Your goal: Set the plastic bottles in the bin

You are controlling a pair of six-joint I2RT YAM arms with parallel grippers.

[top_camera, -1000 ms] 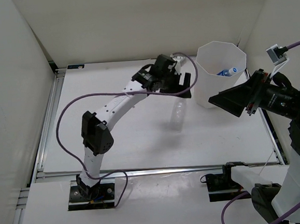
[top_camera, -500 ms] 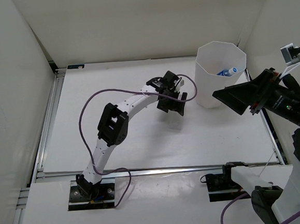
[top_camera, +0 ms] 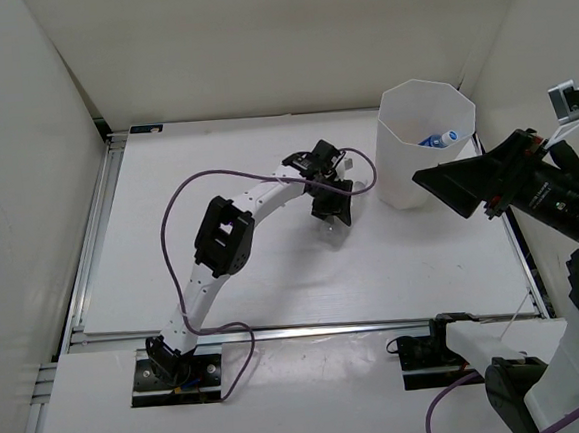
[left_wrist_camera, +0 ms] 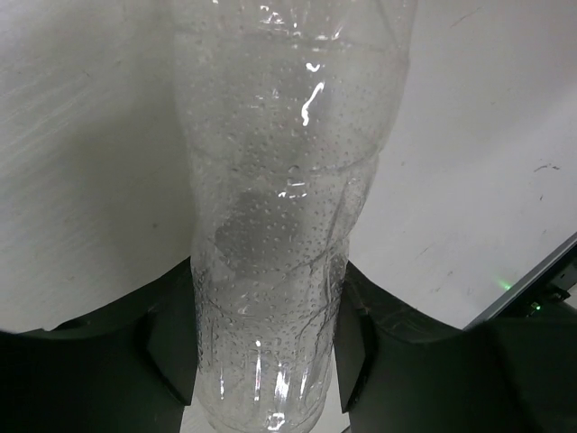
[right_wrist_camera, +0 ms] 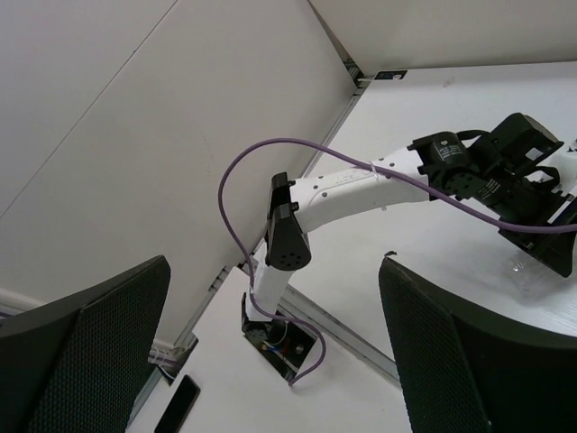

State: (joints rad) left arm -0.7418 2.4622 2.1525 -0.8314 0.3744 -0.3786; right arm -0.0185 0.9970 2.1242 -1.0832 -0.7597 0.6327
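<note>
Left gripper point(left_wrist_camera: 263, 311): clamped on the clear unlabelled bottle point(left_wrist_camera: 288, 171), one black finger point(left_wrist_camera: 171, 338) pressed against each side of the body. Grip low on the narrower stretch of the bottle, dimpled plastic bulging wider beyond the fingers.

Position, top view: about mid-surface point(top_camera: 214, 152), slightly right of centre, near the foot of the bin point(top_camera: 398, 168) but apart from it. Bottle partly hidden under the gripper from above.

Long axis: crosswise to the fingers, running up and down the wrist view. Neither end in view, so cap direction not determinable. Upright or tilted: neither, lying on its side.

Right gripper point(right_wrist_camera: 275, 271): jaws spread wide, nothing between them. Raised off the surface by the right edge, just beside the bin on its near-right side.

Bin: upright at the far right corner, blue-capped bottle point(top_camera: 442, 138) lying inside.
</note>
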